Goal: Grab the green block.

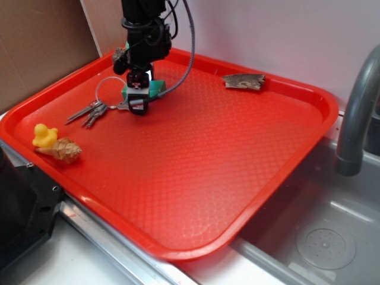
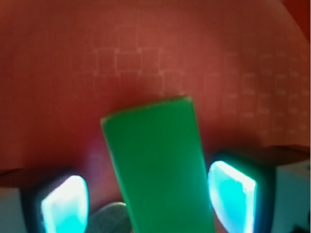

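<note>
The green block (image 1: 156,88) lies on the red tray (image 1: 196,178) at the back left, mostly hidden by the arm in the exterior view. In the wrist view the green block (image 2: 158,170) runs lengthwise between the two glowing pads (image 2: 65,204). A strip of tray shows on each side, wider on the left. My gripper (image 1: 138,101) is lowered around the block and is open; neither pad touches the block. The gripper (image 2: 150,194) straddles the block's near half.
A bunch of keys (image 1: 92,111) on a ring lies just left of the gripper; a grey piece (image 2: 114,218) shows beside the block. A yellow duck (image 1: 43,135) and a shell (image 1: 62,150) sit at the tray's left edge, a bark piece (image 1: 244,81) at the back. Faucet (image 1: 356,113) and sink (image 1: 323,237) are on the right.
</note>
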Available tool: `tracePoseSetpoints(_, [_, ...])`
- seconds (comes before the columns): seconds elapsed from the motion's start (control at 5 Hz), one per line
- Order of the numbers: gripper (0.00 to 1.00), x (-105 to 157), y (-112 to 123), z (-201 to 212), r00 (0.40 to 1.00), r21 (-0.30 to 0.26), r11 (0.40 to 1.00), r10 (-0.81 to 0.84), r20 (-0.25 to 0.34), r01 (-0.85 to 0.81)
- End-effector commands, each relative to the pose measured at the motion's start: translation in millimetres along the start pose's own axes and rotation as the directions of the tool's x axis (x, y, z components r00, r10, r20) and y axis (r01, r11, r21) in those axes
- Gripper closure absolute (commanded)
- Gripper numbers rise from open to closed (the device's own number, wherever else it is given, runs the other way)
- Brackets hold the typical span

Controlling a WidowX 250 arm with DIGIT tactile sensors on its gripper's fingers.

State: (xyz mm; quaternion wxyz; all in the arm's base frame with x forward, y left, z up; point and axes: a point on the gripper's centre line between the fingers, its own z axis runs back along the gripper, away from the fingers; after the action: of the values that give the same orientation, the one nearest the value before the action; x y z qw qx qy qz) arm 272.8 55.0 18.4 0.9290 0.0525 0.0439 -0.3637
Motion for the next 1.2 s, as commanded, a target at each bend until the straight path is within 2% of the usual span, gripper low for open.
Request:
tracePoseSetpoints(0.0, [1.0,2.2,-13.4,0.1,0.999,0.041,0.999,0.034,0.007,-0.034])
tracePoseSetpoints(0.2, [1.0,-6.3,-14.9,10.6,0.998,0.042,0.998,0.052,0.02,-0.053])
tracePoseSetpoints(0.4, [1.0,-11.2,-21.1,43.7,0.994,0.038,0.996,0.083,0.072,-0.086])
tracePoseSetpoints(0.6, [1.0,-10.1,-41.1,96.2,0.976,0.024,0.989,0.136,0.17,-0.143])
tracePoseSetpoints(0.8, [1.0,-7.3,-59.4,148.8,0.96,0.021,0.984,0.169,0.224,-0.178])
tracePoseSetpoints(1.0, [1.0,8.7,-73.1,179.5,0.94,-0.076,0.952,0.304,0.154,-0.296])
